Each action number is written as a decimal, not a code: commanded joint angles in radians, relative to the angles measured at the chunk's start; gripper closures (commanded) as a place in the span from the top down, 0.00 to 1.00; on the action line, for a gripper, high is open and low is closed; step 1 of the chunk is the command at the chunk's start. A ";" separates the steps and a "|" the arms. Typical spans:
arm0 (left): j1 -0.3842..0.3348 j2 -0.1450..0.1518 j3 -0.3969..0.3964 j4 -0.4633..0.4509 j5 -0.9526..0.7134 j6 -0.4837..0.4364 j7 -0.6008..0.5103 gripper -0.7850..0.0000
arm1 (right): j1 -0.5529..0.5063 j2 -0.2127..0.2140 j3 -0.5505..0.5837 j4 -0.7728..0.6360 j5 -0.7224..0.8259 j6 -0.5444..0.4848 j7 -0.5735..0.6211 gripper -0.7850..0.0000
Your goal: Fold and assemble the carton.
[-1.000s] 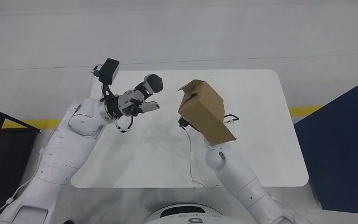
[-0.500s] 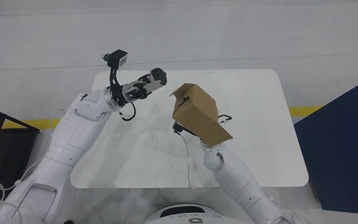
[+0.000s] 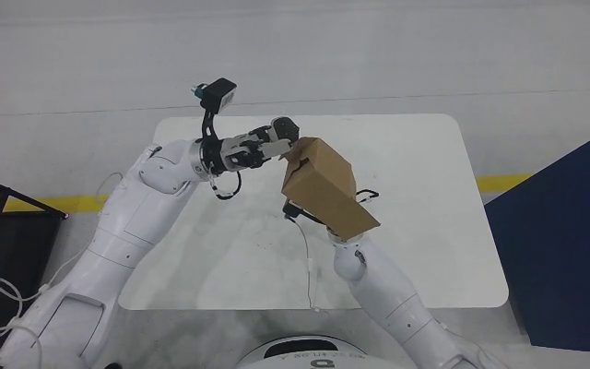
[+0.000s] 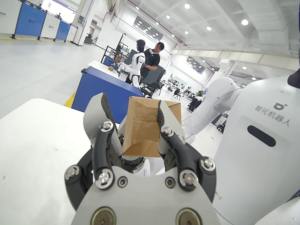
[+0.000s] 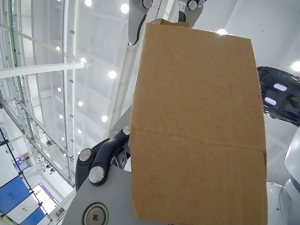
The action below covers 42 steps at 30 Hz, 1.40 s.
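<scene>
A brown carton [image 3: 324, 184] is held tilted in the air above the white table [image 3: 433, 166]. My right gripper is shut on its lower part, and one of its fingers [image 5: 118, 126] shows beside the cardboard [image 5: 196, 118]. My left gripper [image 3: 284, 129] is open at the carton's upper far end. In the left wrist view its left fingertip stands off the carton's left edge, the right one in front of the end face [image 4: 143, 127]. In the right wrist view the left gripper [image 5: 160, 22] hangs over that same end, jaws apart; whether they touch the cardboard I cannot tell.
A thin cable [image 3: 309, 263] hangs from the right arm over the table's front half. A dark blue barrier [image 3: 553, 240] stands off the table's right side. The table's right and front areas are bare.
My left gripper has swung right across the back of the table up to the carton's end. The right arm has shifted the carton a little to the left.
</scene>
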 commanded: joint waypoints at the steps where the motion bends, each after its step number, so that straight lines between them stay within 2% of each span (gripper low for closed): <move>1: 0.003 0.000 0.002 0.007 0.004 0.000 0.000 0.67 | 0.001 -0.002 -0.001 -0.001 0.002 0.005 -0.004 0.00; 11: 0.007 -0.003 0.004 0.009 0.034 0.000 0.000 0.62 | 0.001 -0.011 0.007 -0.007 0.021 0.024 -0.024 0.00; 15: 0.007 -0.002 -0.003 0.004 0.041 0.000 0.000 0.62 | -0.001 -0.014 0.012 -0.007 0.021 0.030 -0.030 0.00; 20: 0.015 0.000 -0.012 -0.030 0.047 0.000 0.000 0.70 | -0.002 -0.018 0.018 -0.006 0.017 0.033 -0.033 0.00; 25: 0.020 0.005 -0.006 -0.049 0.059 0.000 0.000 0.72 | -0.002 -0.022 0.021 -0.004 0.012 0.037 -0.037 0.00; 28: 0.018 0.008 -0.004 -0.044 0.062 0.000 0.000 0.67 | -0.002 -0.024 0.021 -0.007 0.009 0.038 -0.038 0.00; 32: 0.014 0.011 -0.001 -0.038 0.082 0.000 0.000 0.67 | -0.004 -0.027 0.024 -0.010 0.005 0.041 -0.041 0.00; 35: 0.013 0.013 -0.004 -0.035 0.097 0.000 0.000 0.60 | -0.007 -0.029 0.026 -0.013 0.002 0.041 -0.041 0.00; 38: 0.014 0.014 -0.005 -0.036 0.103 0.000 0.000 0.50 | -0.009 -0.031 0.026 -0.017 0.001 0.044 -0.044 0.00; 42: 0.013 0.013 -0.011 -0.035 0.102 0.000 0.000 0.46 | -0.011 -0.034 0.028 -0.020 0.002 0.049 -0.049 0.00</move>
